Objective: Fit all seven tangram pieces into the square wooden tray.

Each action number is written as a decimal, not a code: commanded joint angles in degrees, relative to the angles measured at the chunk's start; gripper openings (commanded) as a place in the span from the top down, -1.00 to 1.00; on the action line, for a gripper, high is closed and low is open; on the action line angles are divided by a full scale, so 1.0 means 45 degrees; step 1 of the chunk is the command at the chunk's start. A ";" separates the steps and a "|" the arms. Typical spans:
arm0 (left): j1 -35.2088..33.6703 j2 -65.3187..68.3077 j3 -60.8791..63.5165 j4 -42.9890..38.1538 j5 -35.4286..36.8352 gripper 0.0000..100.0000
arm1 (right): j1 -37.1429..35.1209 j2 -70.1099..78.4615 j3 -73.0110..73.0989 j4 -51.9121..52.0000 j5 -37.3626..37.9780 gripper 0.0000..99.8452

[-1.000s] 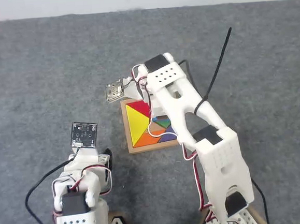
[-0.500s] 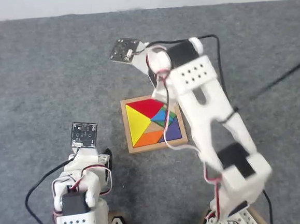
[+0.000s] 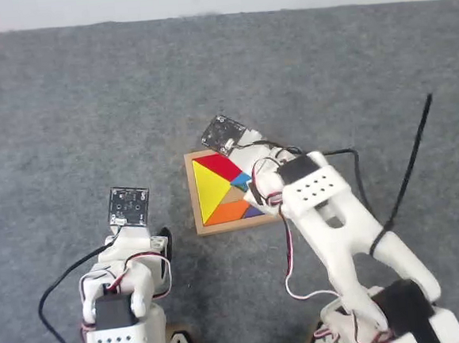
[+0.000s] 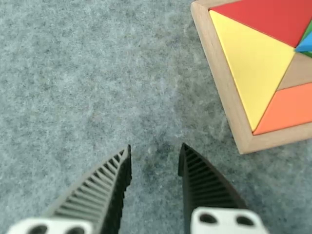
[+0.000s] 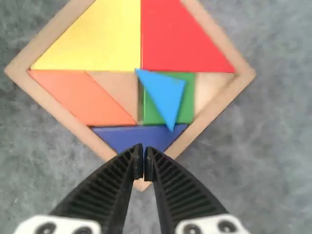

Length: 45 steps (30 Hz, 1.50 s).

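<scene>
The square wooden tray (image 5: 219, 105) holds a yellow triangle (image 5: 97, 41), a red triangle (image 5: 178, 39), an orange parallelogram (image 5: 80, 95), a green square (image 5: 187, 113) and a dark blue triangle (image 5: 139, 134). A light blue triangle (image 5: 163, 95) lies askew on top of the green square. Bare wood shows at two spots beside the square. My right gripper (image 5: 141, 156) is shut and holds nothing, above the tray corner by the dark blue triangle. My left gripper (image 4: 153, 163) is open over the carpet, a short way from the tray (image 4: 222, 97).
Grey carpet (image 3: 66, 113) covers the table all around the tray (image 3: 193, 198). In the high view the right arm (image 3: 319, 204) hangs over the tray's right half. The left arm (image 3: 127, 283) stands at the front left.
The right arm rose and reached beyond the tray's far side, then drew back; it now hangs over the tray's right part. The left arm has kept still.
</scene>
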 commanded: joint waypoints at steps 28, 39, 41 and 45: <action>0.0039 -0.0352 -0.0107 0.0117 -0.0078 0.69 | 0.1416 0.6300 -0.5118 -0.0850 -0.0098 0.99; 0.0039 -0.0352 -0.0107 0.0117 -0.0078 0.69 | 0.1475 0.7316 -0.6740 -0.0850 -0.0117 0.99; 0.0039 -0.0352 -0.0107 0.0117 -0.0078 0.69 | 0.1475 0.7082 -0.6935 -0.0830 -0.0176 0.99; 0.0039 -0.0352 -0.0107 0.0117 -0.0078 0.69 | 0.1358 0.5773 -0.6877 -0.0225 -0.0899 0.99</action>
